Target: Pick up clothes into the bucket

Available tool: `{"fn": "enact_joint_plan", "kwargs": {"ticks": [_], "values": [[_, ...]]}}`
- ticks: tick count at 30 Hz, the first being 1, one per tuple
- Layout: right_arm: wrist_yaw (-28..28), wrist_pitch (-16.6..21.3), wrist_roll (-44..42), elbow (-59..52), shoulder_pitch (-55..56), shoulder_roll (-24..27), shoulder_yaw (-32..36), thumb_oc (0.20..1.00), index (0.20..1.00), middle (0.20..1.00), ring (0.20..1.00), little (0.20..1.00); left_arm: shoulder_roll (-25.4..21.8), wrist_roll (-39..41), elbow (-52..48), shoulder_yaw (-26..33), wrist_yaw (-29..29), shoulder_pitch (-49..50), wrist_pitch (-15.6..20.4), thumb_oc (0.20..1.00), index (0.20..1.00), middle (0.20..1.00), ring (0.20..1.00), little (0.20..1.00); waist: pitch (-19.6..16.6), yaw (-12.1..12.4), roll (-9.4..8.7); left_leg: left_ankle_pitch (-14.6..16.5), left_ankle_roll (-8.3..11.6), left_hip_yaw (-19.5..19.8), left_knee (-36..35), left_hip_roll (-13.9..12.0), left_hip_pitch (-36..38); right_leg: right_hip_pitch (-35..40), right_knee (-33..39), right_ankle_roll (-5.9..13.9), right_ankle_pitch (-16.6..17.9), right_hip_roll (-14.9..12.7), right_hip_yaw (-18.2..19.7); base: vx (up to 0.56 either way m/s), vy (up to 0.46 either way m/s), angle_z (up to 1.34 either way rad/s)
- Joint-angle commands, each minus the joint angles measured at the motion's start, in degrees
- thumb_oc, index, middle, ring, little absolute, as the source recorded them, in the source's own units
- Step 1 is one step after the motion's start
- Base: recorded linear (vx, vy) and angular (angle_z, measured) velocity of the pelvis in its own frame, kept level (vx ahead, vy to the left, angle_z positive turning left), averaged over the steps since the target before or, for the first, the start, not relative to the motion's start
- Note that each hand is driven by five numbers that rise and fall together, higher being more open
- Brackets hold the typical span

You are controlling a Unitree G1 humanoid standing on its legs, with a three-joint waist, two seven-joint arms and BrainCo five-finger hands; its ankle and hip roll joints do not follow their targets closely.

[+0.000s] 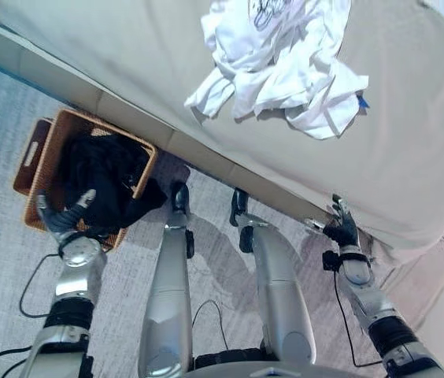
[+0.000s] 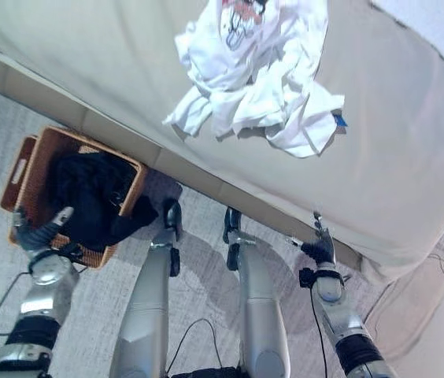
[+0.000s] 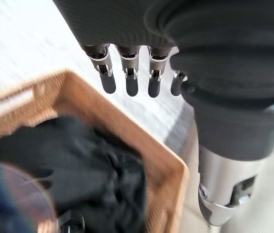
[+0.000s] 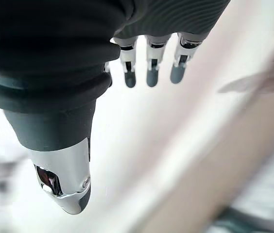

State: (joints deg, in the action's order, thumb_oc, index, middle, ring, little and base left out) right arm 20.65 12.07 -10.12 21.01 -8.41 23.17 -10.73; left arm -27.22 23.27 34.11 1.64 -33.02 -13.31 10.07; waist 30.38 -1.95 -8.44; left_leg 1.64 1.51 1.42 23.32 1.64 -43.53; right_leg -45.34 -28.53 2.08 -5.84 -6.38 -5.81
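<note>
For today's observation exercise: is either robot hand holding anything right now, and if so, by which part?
Nothing is held. The left robot hand hangs open above the basket of dark clothes; the right robot hand is open beside the sofa.

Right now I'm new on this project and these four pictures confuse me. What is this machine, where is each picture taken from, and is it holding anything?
It is a two-legged humanoid robot. Two pictures come from cameras in its head, looking down; the other two come from cameras on its wrists. A white shirt lies crumpled on a beige bed. On the floor stands a wicker basket with dark clothes inside. The left robot hand hangs open at the basket's near edge; the right robot hand is open by the bed's edge. Neither holds anything.
</note>
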Motion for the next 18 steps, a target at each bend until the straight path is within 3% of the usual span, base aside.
{"fn": "enact_joint_plan", "kwargs": {"ticks": [1, 4, 5, 11, 15, 17, 18], "values": [[0.4, 3.3, 2.7, -5.3, 2.0, 5.5, 4.3, 1.000, 1.000, 1.000, 1.000, 1.000, 3.9, 2.1, -1.2, -1.0, 6.7, 2.5, 4.9, 1.000, 1.000, 1.000, 1.000, 1.000, -0.6, 0.6, 5.97, -1.4, -1.07, 1.3, -3.4, 2.3, 3.1, 3.7, 3.5, 2.93, 3.1, -3.4, -1.5, -0.07, -0.056, 0.06], [0.2, 3.1, 4.0, -7.8, 1.8, 5.0, 4.6, 1.000, 1.000, 1.000, 1.000, 1.000, 6.8, 3.2, 0.4, -2.2, 8.9, 3.1, 5.4, 1.000, 1.000, 1.000, 1.000, 1.000, -0.6, 0.7, 7.16, -2.3, -0.84, 1.3, -6.4, 2.3, 7.0, 6.8, 4.2, 2.89, 2.7, -3.4, -1.6, 0.02, -0.078, 0.03], [0.4, 3.0, 6.5, -10.7, 0.5, 5.4, 4.7, 1.000, 1.000, 1.000, 1.000, 1.000, 8.9, 3.0, 1.7, -3.0, 9.8, 3.4, 5.3, 1.000, 1.000, 1.000, 1.000, 1.000, -0.6, 1.0, 8.38, -3.5, -0.72, 1.4, -9.4, 2.2, 10.4, 9.0, 4.5, 2.82, 2.3, -3.3, -1.5, 0.02, -0.084, 0.02], [5.3, 0.5, 14.8, -12.1, -11.8, 7.6, 2.8, 1.000, 1.000, 1.000, 1.000, 1.000, 13.1, -1.2, 5.5, -9.7, 12.0, 4.3, 4.2, 1.000, 1.000, 1.000, 1.000, 1.000, -1.0, 2.0, 11.82, -6.8, 0.05, 1.7, -17.8, 1.8, 18.7, 13.8, 5.8, 2.73, 1.8, -3.5, -2.1, 0.02, -0.066, 0.03], [8.8, -1.8, 22.1, -7.3, -21.6, 11.1, 0.5, 1.000, 1.000, 1.000, 1.000, 1.000, 12.6, -9.3, 7.0, -15.3, 12.9, 5.1, 3.5, 1.000, 1.000, 1.000, 1.000, 1.000, -2.5, 2.9, 13.52, -6.8, -0.17, 1.9, -18.2, 1.8, 19.1, 13.6, 5.4, 2.74, 1.5, -3.4, -1.8, 0.04, -0.051, 0.07], [9.8, -2.5, 22.6, -3.3, -25.8, 12.6, -0.8, 1.000, 1.000, 1.000, 1.000, 1.000, 12.0, -10.4, 6.5, -16.6, 13.0, 5.3, 3.5, 1.000, 1.000, 1.000, 1.000, 1.000, -2.6, 3.3, 13.95, -6.8, -0.21, 2.1, -18.0, 1.9, 18.8, 13.2, 5.0, 2.67, 1.3, -3.3, -1.7, 0.02, -0.061, 0.04], [9.8, -4.6, 22.0, 2.7, -31.4, 14.2, -2.4, 1.000, 1.000, 1.000, 1.000, 1.000, 11.4, -10.4, 7.1, -18.0, 13.6, 5.5, 3.4, 1.000, 1.000, 1.000, 1.000, 1.000, -2.8, 3.9, 14.37, -6.9, -0.19, 2.2, -18.1, 1.8, 18.8, 12.8, 4.2, 2.56, 1.0, -3.2, -1.8, 0.01, -0.065, 0.06]]}}
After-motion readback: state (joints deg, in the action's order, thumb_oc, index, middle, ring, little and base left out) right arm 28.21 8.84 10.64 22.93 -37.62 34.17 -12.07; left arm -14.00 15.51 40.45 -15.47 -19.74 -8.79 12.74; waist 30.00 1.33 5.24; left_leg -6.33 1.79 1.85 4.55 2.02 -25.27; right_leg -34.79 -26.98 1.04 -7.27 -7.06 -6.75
